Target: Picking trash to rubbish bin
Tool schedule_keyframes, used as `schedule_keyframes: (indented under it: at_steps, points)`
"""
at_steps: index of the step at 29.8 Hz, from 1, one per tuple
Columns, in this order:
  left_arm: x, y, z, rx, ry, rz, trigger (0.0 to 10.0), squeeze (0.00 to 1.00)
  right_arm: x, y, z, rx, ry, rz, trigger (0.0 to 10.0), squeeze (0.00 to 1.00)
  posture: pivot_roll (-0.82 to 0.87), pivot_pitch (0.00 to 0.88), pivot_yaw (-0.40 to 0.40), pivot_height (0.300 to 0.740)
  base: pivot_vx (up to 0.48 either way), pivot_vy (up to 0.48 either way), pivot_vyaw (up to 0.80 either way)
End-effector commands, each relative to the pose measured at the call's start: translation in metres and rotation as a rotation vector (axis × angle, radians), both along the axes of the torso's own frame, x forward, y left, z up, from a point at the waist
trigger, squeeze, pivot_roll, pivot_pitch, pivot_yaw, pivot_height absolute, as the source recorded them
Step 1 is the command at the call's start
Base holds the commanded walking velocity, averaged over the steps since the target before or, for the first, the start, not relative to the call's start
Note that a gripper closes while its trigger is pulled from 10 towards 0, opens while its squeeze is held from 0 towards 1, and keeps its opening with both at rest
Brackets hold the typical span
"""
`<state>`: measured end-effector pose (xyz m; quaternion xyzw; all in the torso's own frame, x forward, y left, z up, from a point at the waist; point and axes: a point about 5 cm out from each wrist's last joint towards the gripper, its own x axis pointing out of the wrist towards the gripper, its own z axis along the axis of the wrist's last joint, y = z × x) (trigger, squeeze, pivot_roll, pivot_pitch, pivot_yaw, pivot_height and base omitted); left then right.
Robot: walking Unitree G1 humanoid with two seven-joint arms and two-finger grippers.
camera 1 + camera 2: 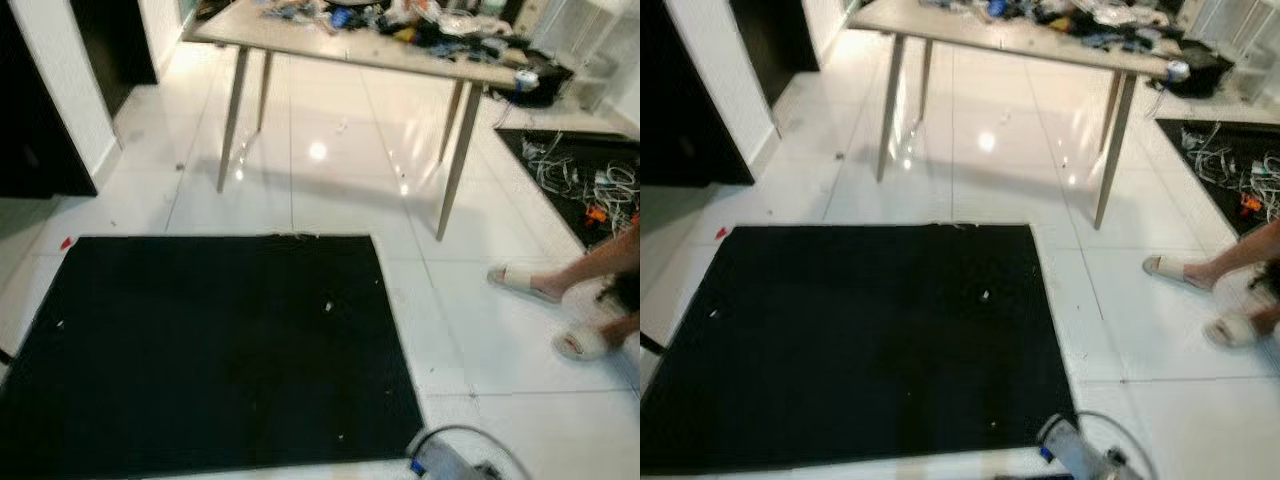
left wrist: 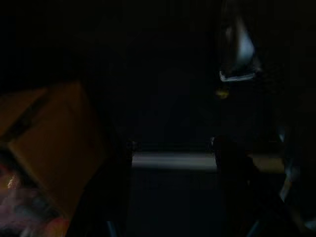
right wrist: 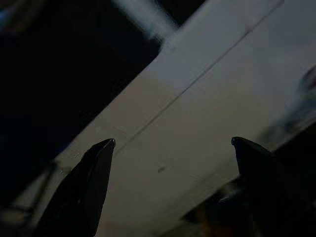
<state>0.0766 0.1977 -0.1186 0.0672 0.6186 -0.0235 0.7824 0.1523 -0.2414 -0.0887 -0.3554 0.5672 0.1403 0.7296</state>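
Right gripper (image 3: 170,148) open and empty above white floor (image 1: 330,190) beside the mat (image 1: 200,350); left gripper's state cannot be told; a red scrap (image 1: 66,242) off the mat's far-left corner is easily missed, and a person's feet (image 1: 540,300) risk collision.

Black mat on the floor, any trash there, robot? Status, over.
Right gripper open over white tile floor, holding nothing. Small pale scraps on black rectangular floor mat, none picked. Person's sandalled feet at right, beside mat.
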Motion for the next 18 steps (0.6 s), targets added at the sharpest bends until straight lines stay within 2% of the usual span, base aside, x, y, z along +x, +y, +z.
schedule_keyframes:
  at_steps: [1,9,14,18]
  points:
    - [0.014,-0.007,0.002,-0.024,-0.054,-0.01,10.0,0.0,0.011,0.01,0.002,0.036,-0.036,-0.003,10.0,0.0,0.0,0.063,-0.015,0.74,0.48,0.0,-0.8]
    - [0.014,-0.007,0.002,-0.024,-0.052,-0.024,10.0,0.0,0.01,0.012,0.001,0.04,-0.049,-0.013,10.0,0.0,0.0,0.064,-0.009,0.74,0.48,0.0,-0.8]
    - [0.013,-0.007,0.002,-0.025,-0.052,-0.027,10.0,0.0,0.01,0.008,0.002,0.034,-0.073,-0.044,10.0,0.0,0.0,0.063,-0.008,0.74,0.48,0.0,0.0]
    - [0.013,-0.007,0.002,-0.026,-0.052,-0.029,10.0,0.0,0.015,0.001,0.006,0.029,-0.118,-0.116,10.0,0.0,0.0,0.064,-0.008,0.74,0.48,0.0,0.0]
